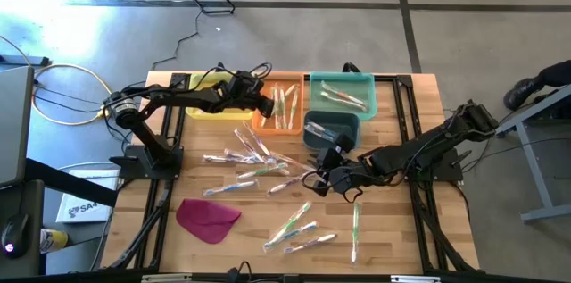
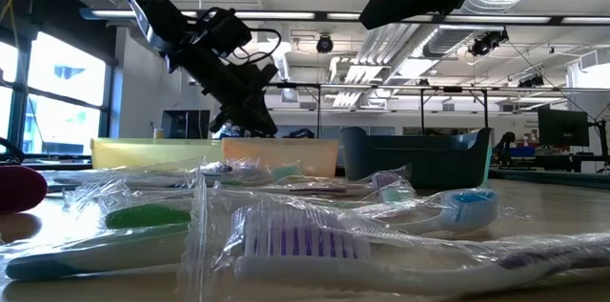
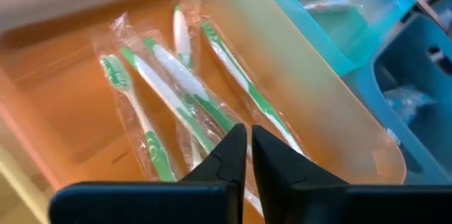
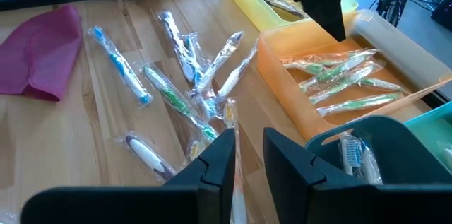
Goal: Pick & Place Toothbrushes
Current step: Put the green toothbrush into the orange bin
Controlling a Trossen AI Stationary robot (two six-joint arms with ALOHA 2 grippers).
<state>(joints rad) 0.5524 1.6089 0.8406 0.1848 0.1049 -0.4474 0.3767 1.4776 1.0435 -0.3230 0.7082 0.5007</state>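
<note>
The left tool (image 1: pixel 264 103) hangs over the translucent orange plastic bin (image 1: pixel 280 123), its two dark fingers (image 3: pixel 229 155) clenched together with nothing between them. Directly under it in that bin lie several green-handled toothbrushes in clear glossy wrappers (image 3: pixel 176 93), side by side on the bin floor, apart from the fingertips.

The right tool (image 1: pixel 323 178) sits well above the wooden slatted desk (image 1: pixel 401 229), just in front of the dark blue-grey plastic bin (image 1: pixel 332 129) that stands beside the orange bin. Its fingers (image 4: pixel 215 160) stand slightly apart, and the wrapped toothbrush seen in the gap between them lies on the desk far below.

The loose wrapped toothbrushes (image 1: pixel 252 160) are scattered on the desk in front of the orange bin, more of them farther out from it. A flat magenta cloth piece (image 1: pixel 207 219) lies well out from the orange bin, toward the desk's near corner. A teal plastic bin (image 1: pixel 341 94) behind the blue-grey one holds a few more wrapped brushes, and a yellow bin (image 1: pixel 210 107) flanks the orange bin's other side.
</note>
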